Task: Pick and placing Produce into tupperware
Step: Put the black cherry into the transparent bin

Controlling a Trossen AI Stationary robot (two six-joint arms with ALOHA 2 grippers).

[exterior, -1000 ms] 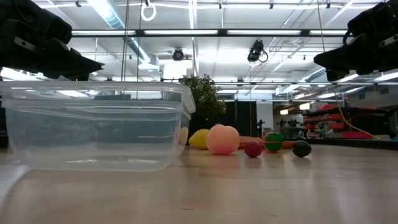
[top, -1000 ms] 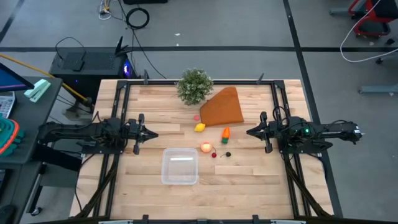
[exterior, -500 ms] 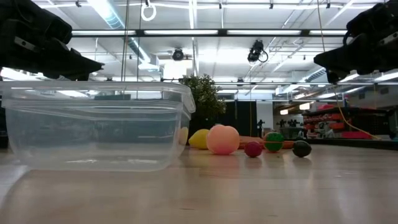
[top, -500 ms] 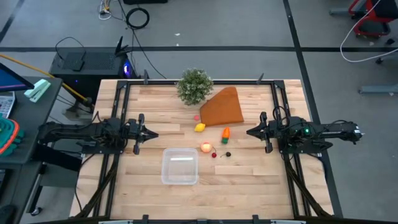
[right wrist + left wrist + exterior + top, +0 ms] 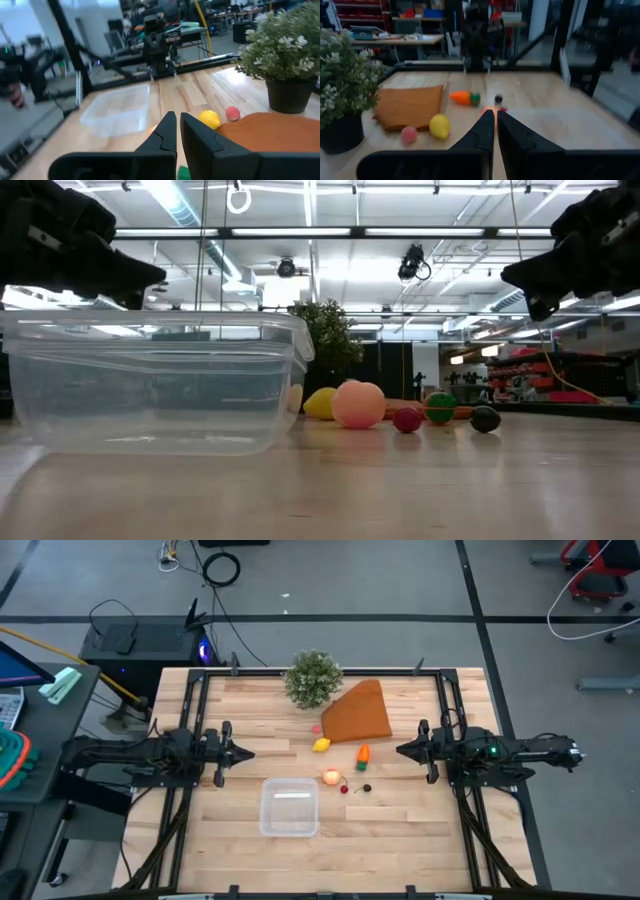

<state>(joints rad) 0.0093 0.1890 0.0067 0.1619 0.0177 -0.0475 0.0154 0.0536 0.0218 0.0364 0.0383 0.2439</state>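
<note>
No readable text, label, brand, number or sign anywhere on the table, the arms or the room behind.

left hand (image 5: 150, 276) a touch higher, right hand (image 5: 512, 275) likewise, low view

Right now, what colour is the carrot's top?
Green, on the orange carrot; the left wrist view shows it best.

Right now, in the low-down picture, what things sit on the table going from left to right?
tupperware → yellow lemon → peach-pink ball → small red ball → green-topped carrot → dark ball
</note>
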